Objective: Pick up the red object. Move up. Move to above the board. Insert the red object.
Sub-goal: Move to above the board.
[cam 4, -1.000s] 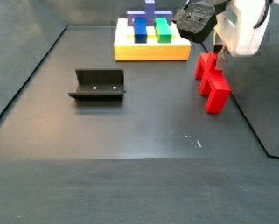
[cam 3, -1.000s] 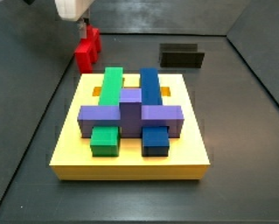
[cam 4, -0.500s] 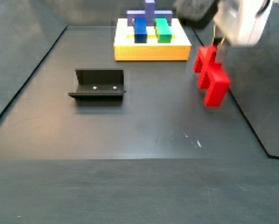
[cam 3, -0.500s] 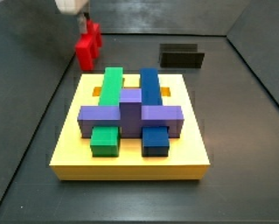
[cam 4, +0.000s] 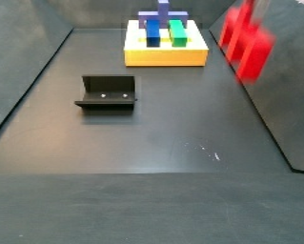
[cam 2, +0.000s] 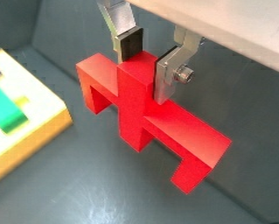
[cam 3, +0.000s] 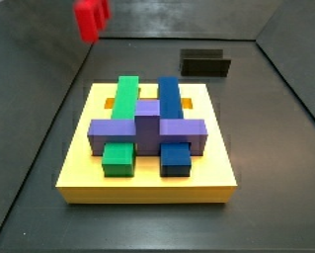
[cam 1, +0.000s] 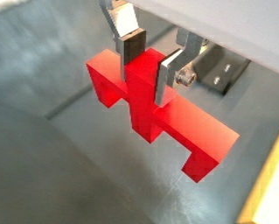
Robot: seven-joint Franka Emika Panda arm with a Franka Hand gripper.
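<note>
The red object hangs in the air with my gripper shut on its central stem, which both wrist views show. In both side views only the red object appears, high in the picture, and the gripper is cut off above it. The board is a thick yellow slab carrying green, blue and purple blocks. It lies on the floor apart from the red object. A corner of the board shows in a wrist view.
The fixture, a dark bracket, stands on the floor beyond the board and shows again in a side view. Dark walls ring the grey floor.
The red object has gone straight up off the floor, held by the gripper. The gripper body has left the side views at the upper edge.
</note>
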